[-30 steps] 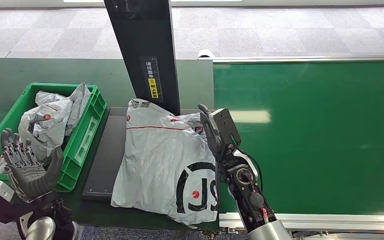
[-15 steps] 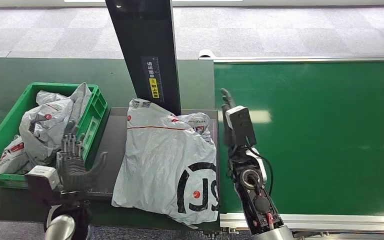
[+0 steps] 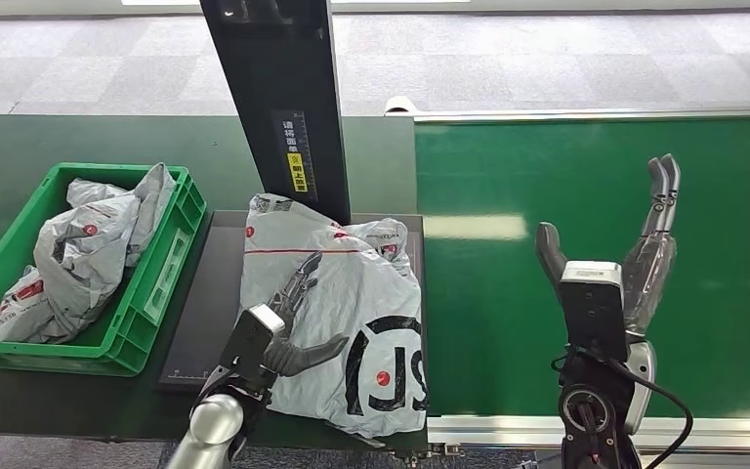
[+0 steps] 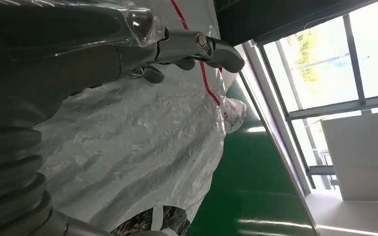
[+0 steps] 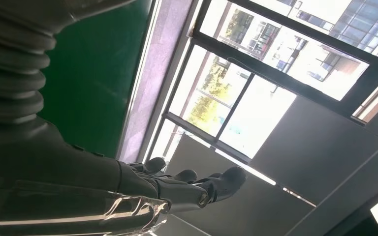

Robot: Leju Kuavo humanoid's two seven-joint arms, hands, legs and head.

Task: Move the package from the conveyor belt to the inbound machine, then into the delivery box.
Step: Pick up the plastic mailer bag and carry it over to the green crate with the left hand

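Grey plastic, crinkled, makes up the package (image 3: 337, 313), a large mailer bag with a red stripe and a black round logo. It lies on the dark flat platform of the inbound machine (image 3: 200, 303), just left of the green conveyor belt (image 3: 586, 186), with its lower right corner reaching the platform edge beside the belt. A black upright column (image 3: 278, 98) of the machine, carrying a small yellow label, rises behind the bag.

From the head view, the left hand (image 3: 288, 327) sits over the left part of the package, fingers apart and extended across the grey plastic, thumb spread toward the logo. The left wrist view shows those fingers (image 4: 211, 49) stretched out just over the bag's surface near the red stripe; whether they press on it cannot be told. Nothing is clasped in this hand.

The right hand (image 3: 635, 264) is raised above the conveyor belt, well apart from the package, fingers straight and pointing up, thumb spread to the side, holding nothing. In the right wrist view its fingers (image 5: 197, 189) are seen against bright windows.

To the left of the platform stands a green delivery box (image 3: 161, 283), a crate already holding other grey mailer bags (image 3: 88, 249). Everything rests on a dark green table (image 3: 78, 137).
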